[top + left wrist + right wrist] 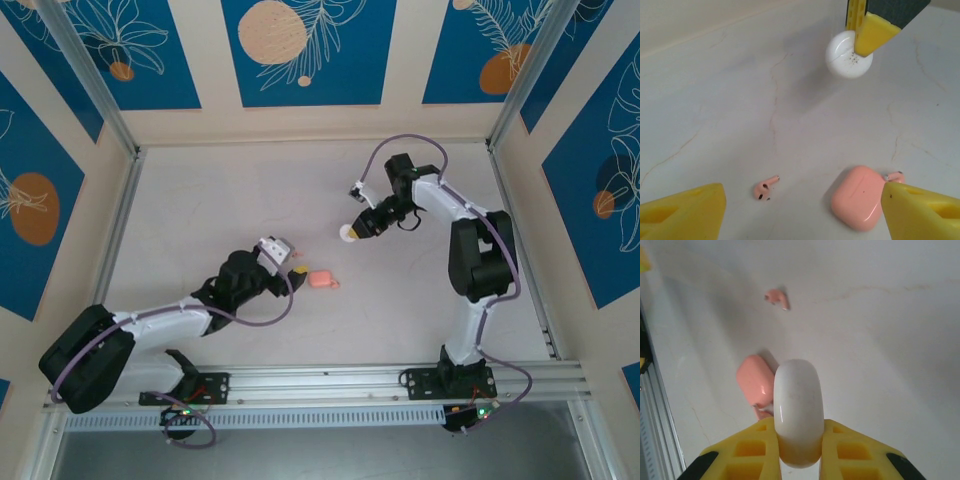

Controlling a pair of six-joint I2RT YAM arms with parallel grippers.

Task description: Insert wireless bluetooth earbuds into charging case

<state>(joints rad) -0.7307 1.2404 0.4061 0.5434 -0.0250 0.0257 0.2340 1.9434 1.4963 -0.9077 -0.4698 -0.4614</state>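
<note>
The coral-pink charging case [857, 197] lies flat on the table with its lid shut, just inside my left gripper's right fingertip [920, 210]. One pink earbud [765, 187] lies loose between the spread yellow fingers, left of the case. The other earbud [895, 176] peeks out at the case's far right corner. My left gripper [802, 215] is open and holds nothing. My right gripper [799, 450] is shut on a white round disc [797, 410], held on edge above the table. Past it lie the case [755, 380] and an earbud [776, 297]. From above, the case [321, 280] sits between the left gripper [292, 265] and the right gripper [360, 228].
The pale table top [250, 200] is bare round the case. An aluminium rail [330, 380] runs along the near edge, and frame posts and walls close in the sides and back. The white disc [847, 55] hangs beyond the case in the left wrist view.
</note>
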